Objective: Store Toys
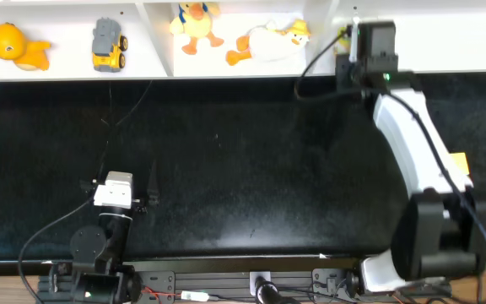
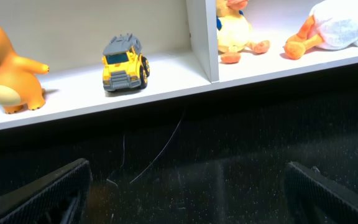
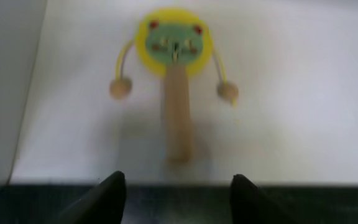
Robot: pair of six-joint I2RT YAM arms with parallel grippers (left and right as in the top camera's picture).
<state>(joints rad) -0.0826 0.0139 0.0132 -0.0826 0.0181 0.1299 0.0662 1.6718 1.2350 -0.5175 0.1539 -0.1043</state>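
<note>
A wooden rattle drum [image 3: 174, 74] with a yellow-rimmed green face and two bead strings lies flat on the white shelf [image 3: 303, 112], handle toward my right gripper [image 3: 176, 186]. That gripper stands open just off the handle's end, at the shelf's right compartment [image 1: 348, 38]. On the shelf also sit an orange dinosaur-like figure, a yellow toy truck [image 1: 108, 44] [image 2: 125, 62], a yellow plush duck [image 1: 195, 24] [image 2: 234, 31] and a white plush duck [image 1: 268, 42] [image 2: 334, 28]. My left gripper [image 1: 115, 190] [image 2: 185, 186] rests open well above the black table, near its base.
The shelf runs along the table's far edge, split by white dividers [image 2: 202, 37]. The black tabletop [image 1: 251, 169] lies wide between the arms. A yellow tag [image 1: 458, 162] shows beside the right arm. Cables trail near both arms.
</note>
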